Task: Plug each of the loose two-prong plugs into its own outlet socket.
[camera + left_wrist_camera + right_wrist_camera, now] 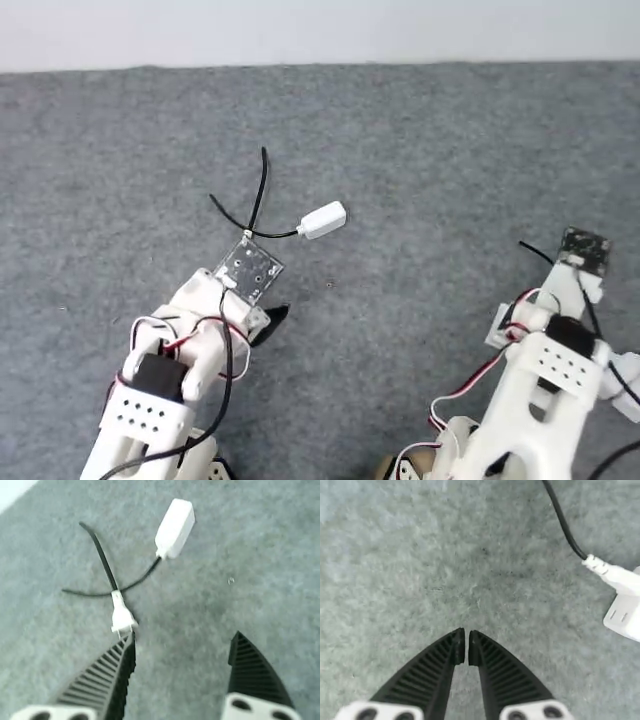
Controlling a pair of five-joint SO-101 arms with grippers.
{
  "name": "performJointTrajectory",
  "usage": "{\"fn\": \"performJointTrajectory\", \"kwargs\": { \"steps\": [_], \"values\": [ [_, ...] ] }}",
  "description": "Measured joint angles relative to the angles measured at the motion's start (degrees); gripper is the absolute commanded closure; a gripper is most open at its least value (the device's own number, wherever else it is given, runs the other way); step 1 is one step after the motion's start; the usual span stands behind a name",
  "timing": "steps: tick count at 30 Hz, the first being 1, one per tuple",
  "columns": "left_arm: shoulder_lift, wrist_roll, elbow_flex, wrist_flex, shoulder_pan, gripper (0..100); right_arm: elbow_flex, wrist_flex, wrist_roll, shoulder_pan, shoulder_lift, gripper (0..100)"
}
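We note the left tool (pixel 185 639) released, jaws wide apart over the grey desk (pixel 450 140), one fingertip just beside the loose white plug (pixel 122 618). The plug's black cord (pixel 100 555) crosses the cord of the white outlet socket (pixel 175 526), which lies farther off to the right, unplugged. The right tool (pixel 465 635) is clenched on nothing, near a second socket (pixel 622 617).

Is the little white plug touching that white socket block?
Apart. The left wrist view shows bare grey carpet between the plug and the socket block.
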Motion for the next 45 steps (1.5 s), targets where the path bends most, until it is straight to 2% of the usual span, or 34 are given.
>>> {"fn": "performJointTrajectory", "kwargs": {
  "steps": [3, 12, 17, 22, 29, 33, 36, 41, 45],
  "values": [
    [7.6, 0.0, -5.5, -0.8, 0.2, 71, 0.3, -1.0, 0.0, -0.2, -0.2, 98.7],
    [47.0, 0.0, -32.2, -0.8, 0.8, 71, 2.4, -4.7, 0.0, -2.3, -0.2, 98.7],
    [62.2, 0.0, -42.9, -0.8, 3.3, 71, 2.5, -5.0, 0.4, -2.4, -0.2, 98.7],
    [70.2, 0.0, -50.5, -0.8, 5.6, 71, 3.0, -5.4, 2.5, -2.4, -0.2, 98.7],
    [82.3, 0.0, -60.8, -0.8, 4.7, 71, 3.0, -5.5, 2.8, -2.4, -0.2, 98.7],
    [84.7, 0.0, -65.1, 0.5, 4.7, 71, 3.0, -5.5, 2.8, -2.4, -0.2, 98.7],
    [87.4, -0.2, -67.2, 0.7, 4.7, 77, 3.0, -5.5, 2.8, -2.4, -0.2, 98.7],
    [88.8, -0.3, -67.7, 2.2, 4.7, 96, 3.0, -5.5, 2.8, -2.4, -0.2, 98.7],
    [88.9, -0.3, -67.8, 4.0, 6.0, 96, 3.0, -5.5, 2.8, -2.4, -0.2, 98.7]
  ]
}}
